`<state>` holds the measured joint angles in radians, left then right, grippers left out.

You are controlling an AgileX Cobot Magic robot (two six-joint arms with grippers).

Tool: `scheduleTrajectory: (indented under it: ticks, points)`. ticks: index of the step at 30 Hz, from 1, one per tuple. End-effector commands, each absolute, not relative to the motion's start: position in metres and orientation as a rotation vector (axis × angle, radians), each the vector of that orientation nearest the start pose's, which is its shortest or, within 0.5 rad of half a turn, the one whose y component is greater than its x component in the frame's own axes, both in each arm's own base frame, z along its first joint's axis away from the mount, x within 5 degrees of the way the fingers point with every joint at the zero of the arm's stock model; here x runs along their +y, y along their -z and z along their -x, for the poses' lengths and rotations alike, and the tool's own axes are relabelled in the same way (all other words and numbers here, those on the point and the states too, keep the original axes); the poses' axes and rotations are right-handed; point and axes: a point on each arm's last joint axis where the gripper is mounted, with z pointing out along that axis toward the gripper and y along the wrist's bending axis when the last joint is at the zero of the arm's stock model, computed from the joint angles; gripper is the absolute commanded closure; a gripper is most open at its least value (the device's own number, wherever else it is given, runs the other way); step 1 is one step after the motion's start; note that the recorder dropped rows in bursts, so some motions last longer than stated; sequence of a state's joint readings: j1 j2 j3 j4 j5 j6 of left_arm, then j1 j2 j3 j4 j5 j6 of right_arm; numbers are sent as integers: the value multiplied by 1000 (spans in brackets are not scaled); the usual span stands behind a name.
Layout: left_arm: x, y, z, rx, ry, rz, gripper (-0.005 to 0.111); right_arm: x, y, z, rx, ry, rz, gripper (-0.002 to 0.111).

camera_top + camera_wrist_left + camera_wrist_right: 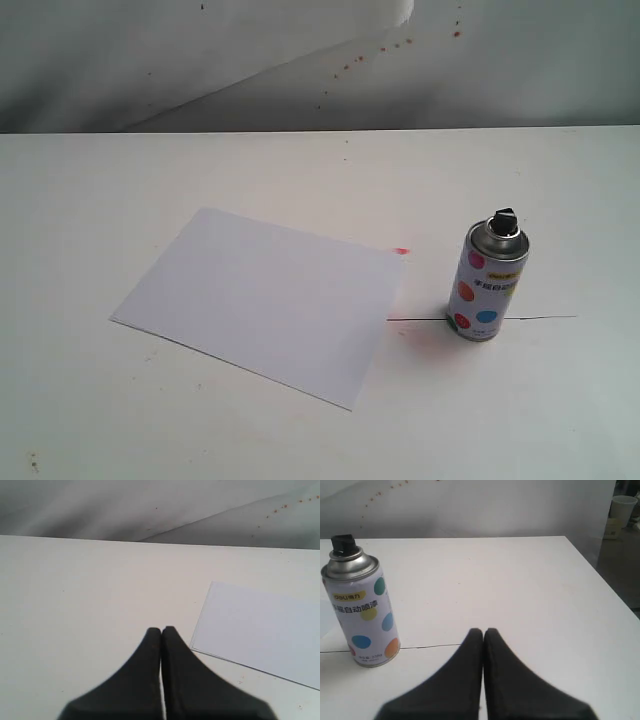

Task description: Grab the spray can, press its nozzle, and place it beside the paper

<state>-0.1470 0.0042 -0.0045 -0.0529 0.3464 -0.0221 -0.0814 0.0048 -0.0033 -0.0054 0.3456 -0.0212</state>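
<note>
The right hand (483,631), made of two black tapered fingers, is shut, its tips pressed together with nothing between them. It is held well above the plain white desk (530,590). The left hand (161,630) is closed and empty in the same way.

Near the right hand but clear of its fingers, the small white cylindrical spray can (362,615) with coloured dots and a yellow label strip is stood upright on the desk. It is topped by a silver metal dome and the small black plastic nozzle (342,544). In the exterior view the can is found right of the flat white rectangular sheet of paper (260,305), apart from its near edge, and a thin dark line on the desk (545,319) runs past its base. Neither hand is shown in that view. The left hand is held clear of the paper.

The can is judged to be rigid and unlikely to dent under a firm squeeze, though its painted wall is probably smooth and slippery. Being tall on a narrow base, it could be tipped by a sideways nudge. The fingers would have to be opened first. A hold is best taken around the middle of the body — below the silver dome — so that the nozzle is left free to be pressed from above.
</note>
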Motion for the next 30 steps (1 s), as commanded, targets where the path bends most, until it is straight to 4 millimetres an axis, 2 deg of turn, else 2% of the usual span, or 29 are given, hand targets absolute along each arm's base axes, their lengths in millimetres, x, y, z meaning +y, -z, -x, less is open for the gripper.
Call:
scheduleTrajectory:
  ticks: [1,9,11,16,19,27,30]
  points:
    - [-10,-182,-53,1826,176,-74,107,-4,-182,-53,1826,79,-45,108]
    - [-10,-182,-53,1826,176,-74,107,-5,-184,-54,1808,92,-36,108]
    - [-10,-182,-53,1826,176,-74,107,-5,-192,-55,1713,101,-28,108]
    - [-10,-182,-53,1826,176,-74,107,-4,-230,-53,1292,77,-46,108]
    - [-10,-182,-53,1826,176,-74,107,-4,-243,-48,1140,81,-42,108]
    - [-10,-182,-53,1826,176,-74,107,-3,-263,-35,879,96,-31,108]
    - [-10,-182,-53,1826,176,-74,107,-5,-264,-36,904,74,-65,108]
